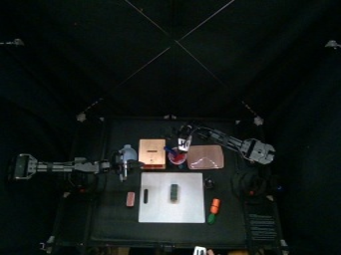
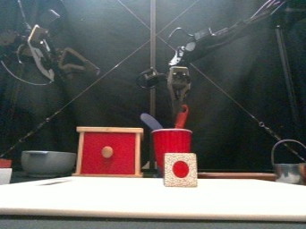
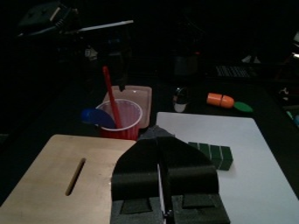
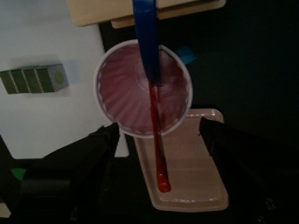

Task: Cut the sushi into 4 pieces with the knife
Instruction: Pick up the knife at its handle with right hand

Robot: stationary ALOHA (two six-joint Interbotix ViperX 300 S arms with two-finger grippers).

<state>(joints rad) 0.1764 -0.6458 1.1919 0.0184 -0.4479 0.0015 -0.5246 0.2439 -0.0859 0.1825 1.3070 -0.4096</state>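
At the middle of the table stands one red cup (image 1: 177, 157), and it holds two toy knives: one blue knife (image 4: 145, 35) and one red knife (image 4: 156, 140), both leaning handle-up out of the rim; right above the cup hangs the right gripper (image 2: 180, 92), its jaws spread wide on either side of the red knife's handle and grasping nothing.

Just left of the cup sits one pale wooden box (image 1: 151, 151) with a red drawer front; just right of the cup lies one flat pink tray (image 1: 208, 157); in front of the cup lies one white cutting board (image 1: 190, 202); on it rests one sushi roll (image 1: 174, 192) in one piece, its dark green blocks joined, its end face showing a red centre.

The left gripper (image 3: 158, 140) is left of the cup, near the box's left edge, with its jaws pressed together on nothing.

Farther left of the cup stands one blue-grey bowl (image 2: 48, 162), its inside hidden; far right of the cup stands one small metal pot with a wire handle; in front of the cup and to its right, beside the board, lies one orange toy (image 1: 213, 206).
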